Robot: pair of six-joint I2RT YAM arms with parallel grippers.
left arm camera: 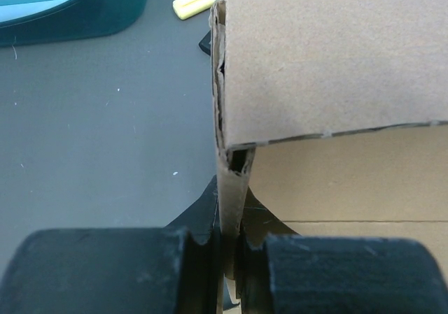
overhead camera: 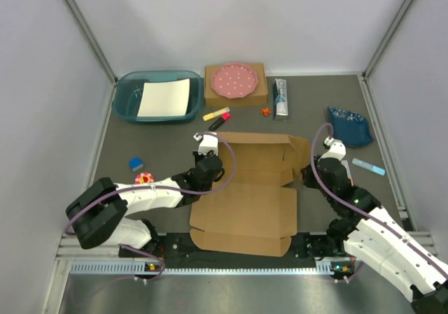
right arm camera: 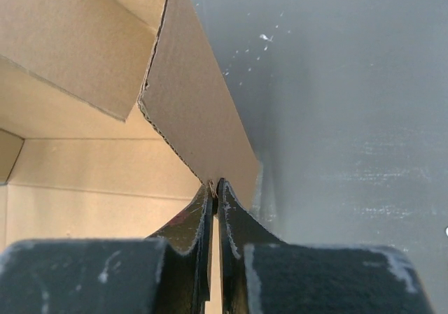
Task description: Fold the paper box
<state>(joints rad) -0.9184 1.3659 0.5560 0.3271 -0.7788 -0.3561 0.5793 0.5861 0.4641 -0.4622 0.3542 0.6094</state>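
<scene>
The paper box (overhead camera: 245, 202), a large plain brown cardboard sheet, lies at the table's middle with its far panel and side flaps raised. My left gripper (overhead camera: 208, 161) is at the box's far left corner. In the left wrist view the left gripper (left arm camera: 233, 247) is shut on the upright left side wall of the paper box (left arm camera: 329, 62). My right gripper (overhead camera: 313, 173) is at the right side flap. In the right wrist view the right gripper (right arm camera: 216, 191) is shut on the thin edge of that flap of the paper box (right arm camera: 196, 111).
At the back stand a teal bin (overhead camera: 155, 97) holding white paper and a smaller brown box with a pink dotted plate (overhead camera: 235, 82). Yellow and pink markers (overhead camera: 217, 116), a tube (overhead camera: 281, 98), a blue cloth (overhead camera: 349, 126) and small toys (overhead camera: 140, 170) lie around the cardboard.
</scene>
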